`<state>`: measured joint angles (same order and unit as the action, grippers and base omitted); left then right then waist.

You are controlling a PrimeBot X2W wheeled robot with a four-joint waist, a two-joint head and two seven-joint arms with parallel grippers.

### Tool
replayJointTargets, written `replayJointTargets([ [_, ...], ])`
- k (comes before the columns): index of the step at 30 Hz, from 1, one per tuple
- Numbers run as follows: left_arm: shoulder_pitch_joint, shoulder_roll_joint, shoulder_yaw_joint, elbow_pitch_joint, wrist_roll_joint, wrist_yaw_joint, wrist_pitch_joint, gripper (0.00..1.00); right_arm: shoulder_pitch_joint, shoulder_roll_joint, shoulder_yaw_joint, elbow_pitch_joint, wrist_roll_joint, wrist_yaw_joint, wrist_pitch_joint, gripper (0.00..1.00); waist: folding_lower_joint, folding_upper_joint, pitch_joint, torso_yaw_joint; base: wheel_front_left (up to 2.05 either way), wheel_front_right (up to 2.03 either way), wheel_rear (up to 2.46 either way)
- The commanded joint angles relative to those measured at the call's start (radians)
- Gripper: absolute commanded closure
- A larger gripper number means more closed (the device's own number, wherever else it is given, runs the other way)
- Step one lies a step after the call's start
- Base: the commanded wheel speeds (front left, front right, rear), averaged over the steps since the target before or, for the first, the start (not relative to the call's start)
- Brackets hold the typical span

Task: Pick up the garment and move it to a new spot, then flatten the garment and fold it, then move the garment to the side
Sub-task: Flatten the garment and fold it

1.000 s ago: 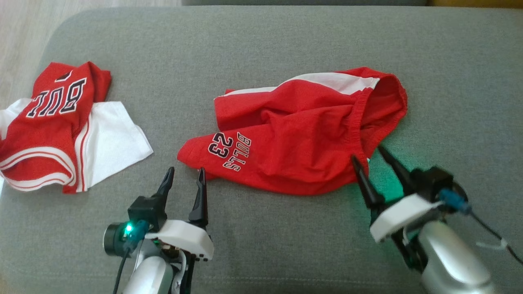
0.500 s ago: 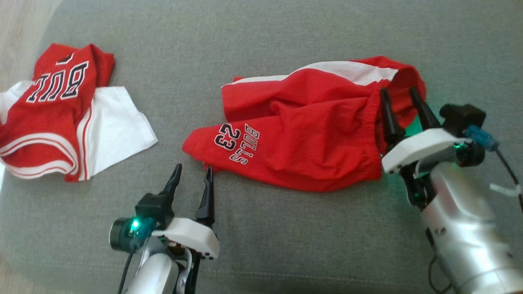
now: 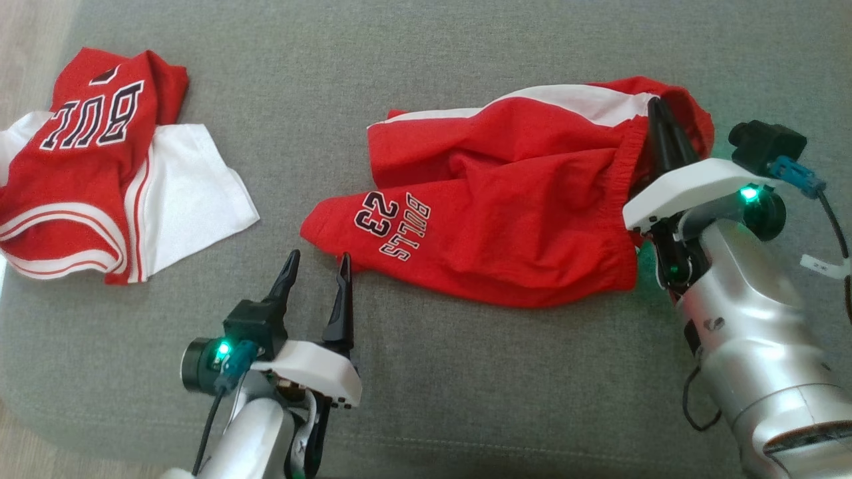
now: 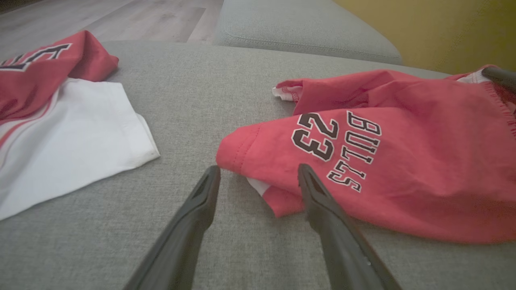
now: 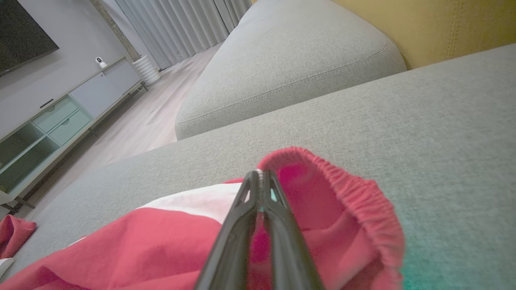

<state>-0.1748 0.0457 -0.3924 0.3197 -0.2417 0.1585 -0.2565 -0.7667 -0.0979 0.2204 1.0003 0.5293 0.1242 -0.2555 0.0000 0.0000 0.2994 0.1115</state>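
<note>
Head view: I see the garment (image 3: 506,226), red cloth with a white side stripe and black "BULLS 23" lettering. It lies crumpled on the middle-right of a grey cushion (image 3: 426,53). My right gripper (image 3: 657,106) sits at the garment's right end. Its two dark fingers are pressed together on the gathered elastic waistband, pinching it. My left gripper (image 3: 319,259) is at the lower left with its fingers spread and nothing between them. Its tips are just beside the garment's near-left corner. Well apart, at the far left of the cushion, lies a second red jersey (image 3: 86,140) with partial black lettering. It has white sleeves (image 3: 193,199).

Left wrist view: the left gripper (image 4: 259,169) is spread wide above the cushion. One finger crosses in front of the garment's (image 4: 403,169) hemmed corner, and I cannot tell whether it touches. The lettering reads clearly just past the tips. The second red jersey (image 4: 36,72) and its white sleeve (image 4: 72,145) are off to the left.

Right wrist view: the right gripper (image 5: 260,174) is clamped tight on the rim of the red waistband (image 5: 354,201), which loops open beside it. Beyond lie a second cushion (image 5: 290,60), a wooden floor (image 5: 149,117) and a pale cabinet (image 5: 52,117).
</note>
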Motion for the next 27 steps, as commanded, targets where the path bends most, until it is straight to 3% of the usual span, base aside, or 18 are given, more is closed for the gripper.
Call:
replayJointTargets([
  [1, -0.03, 0.004, 0.026, -0.03, -0.005, 0.007, -0.005, 0.0, -0.031, 0.021, 0.018, -0.027, 0.007, 0.007, -0.006, 1.0, 0.0, 0.0, -0.001, 0.0, 0.0, 0.0, 0.0],
  [7, -0.032, 0.004, 0.026, -0.023, -0.008, 0.005, -0.005, 0.0, -0.091, 0.03, 0.066, -0.113, 0.026, 0.007, -0.006, 1.0, 0.0, 0.0, -0.018, 0.007, 0.0, 0.0, 0.0],
  [14, -0.029, 0.004, 0.01, -0.012, -0.021, 0.0, -0.005, 0.0, -0.236, 0.041, 0.203, -0.242, 0.082, 0.007, -0.006, 1.0, 0.0, 0.0, -0.053, 0.048, 0.0, 0.0, 0.0],
  [19, -0.006, 0.004, 0.009, -0.008, -0.028, 0.004, -0.005, 0.0, -0.323, 0.046, 0.354, -0.393, 0.177, 0.007, -0.006, 1.0, 0.0, 0.0, -0.089, 0.074, 0.0, 0.0, 0.0],
  [24, 0.027, 0.004, 0.037, 0.001, -0.024, 0.005, -0.005, 0.0, -0.279, 0.042, 0.534, -0.555, 0.293, 0.007, -0.006, 1.0, 0.0, 0.0, -0.13, 0.057, 0.0, 0.0, 0.0],
  [27, 0.051, 0.004, 0.058, 0.0, -0.021, 0.006, -0.005, 0.0, -0.153, -0.048, 0.677, -0.611, 0.371, 0.007, -0.006, 1.0, 0.0, 0.0, -0.15, 0.02, 0.0, 0.0, 0.0],
])
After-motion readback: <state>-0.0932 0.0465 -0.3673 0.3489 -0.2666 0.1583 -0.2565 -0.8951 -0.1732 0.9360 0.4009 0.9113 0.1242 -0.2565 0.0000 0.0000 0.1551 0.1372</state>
